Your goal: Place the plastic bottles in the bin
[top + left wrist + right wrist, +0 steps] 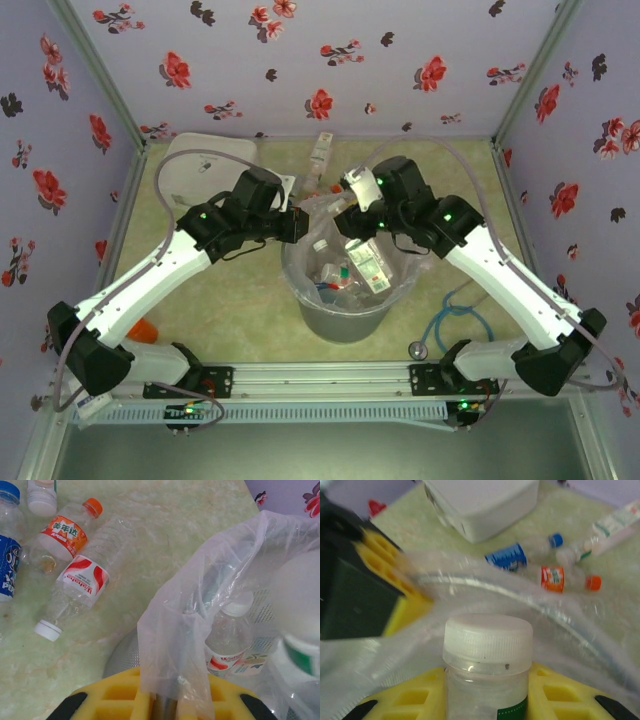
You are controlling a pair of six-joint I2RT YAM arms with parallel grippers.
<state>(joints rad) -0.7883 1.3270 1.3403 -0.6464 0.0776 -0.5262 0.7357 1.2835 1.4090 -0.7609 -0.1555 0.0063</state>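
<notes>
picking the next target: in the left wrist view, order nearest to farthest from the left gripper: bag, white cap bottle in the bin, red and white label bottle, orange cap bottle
1. bag, pinched in the left gripper
2. white cap bottle, right, inside the bin
3. red and white label bottle, left, on the table
4. orange cap bottle, far left, beyond it

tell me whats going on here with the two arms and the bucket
Two robot arms are clearing bottles into a bin. The right gripper is clamped on a white-capped bottle by the bin's far rim. The left gripper is shut on the clear bag lining the bin, pinching a fold of it near the rim. Several dropped bottles lie inside, and loose bottles lie on the table beyond.
</notes>
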